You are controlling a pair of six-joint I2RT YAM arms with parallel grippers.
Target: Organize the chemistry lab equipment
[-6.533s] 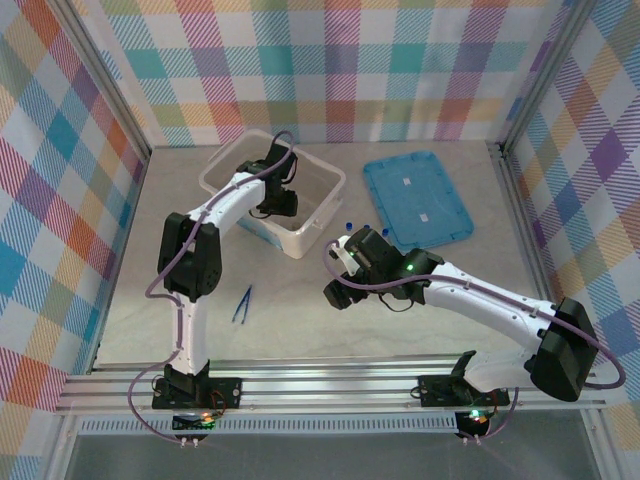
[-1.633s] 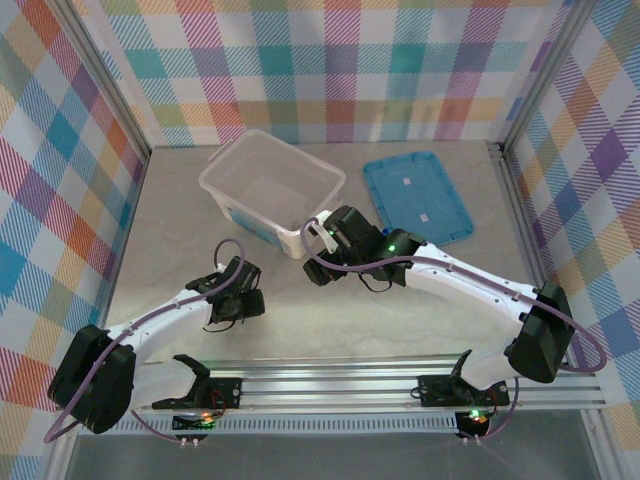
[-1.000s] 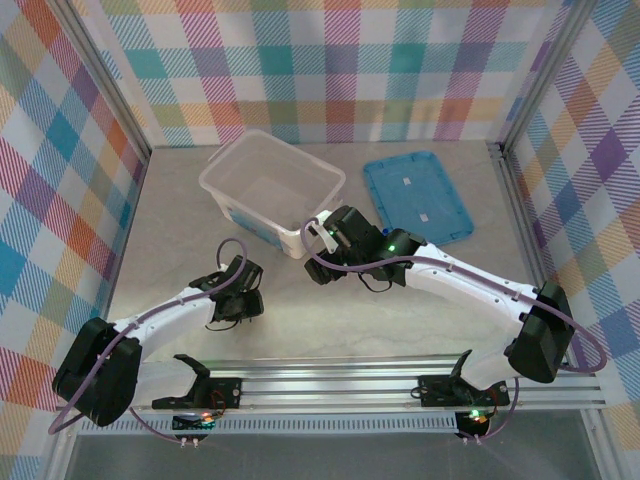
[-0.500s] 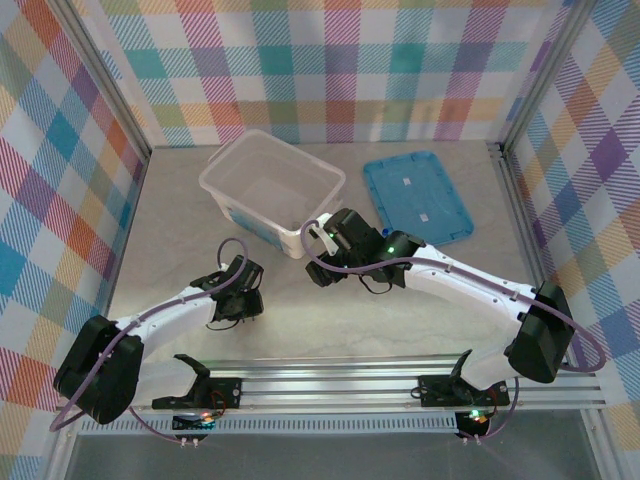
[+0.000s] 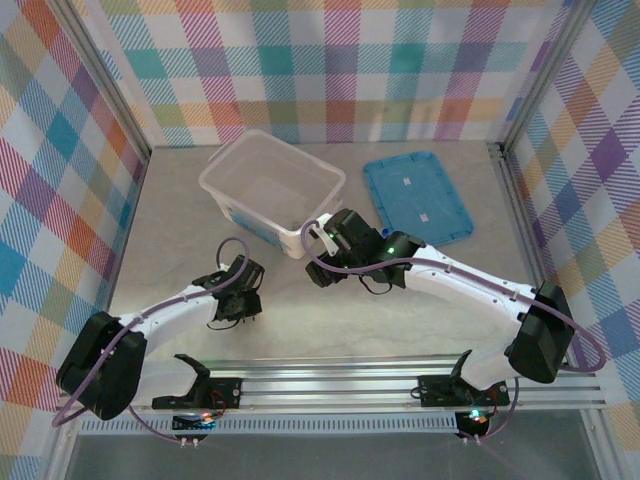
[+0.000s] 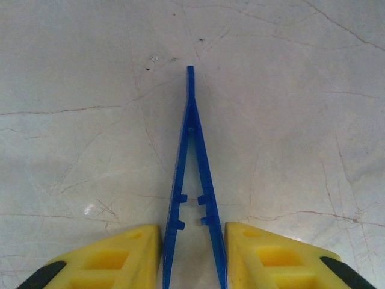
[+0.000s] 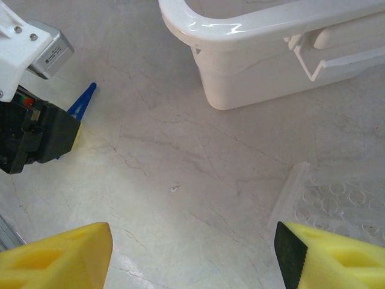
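Left wrist: I'm bracketing the tweezers (image 6: 191,132), lying flat on the table (image 6: 72,72) on the near side of the tub (image 5: 215,170). The left hand (image 6: 192,241) is sitting narrow against both legs, probably for a pinch; cannot tell if it's gripping. The right hand (image 7: 192,259) is hanging wide beside the tub, out of the way.

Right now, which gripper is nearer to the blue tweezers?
Left. The left gripper straddles the tweezers as they lie on the table, one finger on each side. The right gripper hangs open farther off, beside the white tub.
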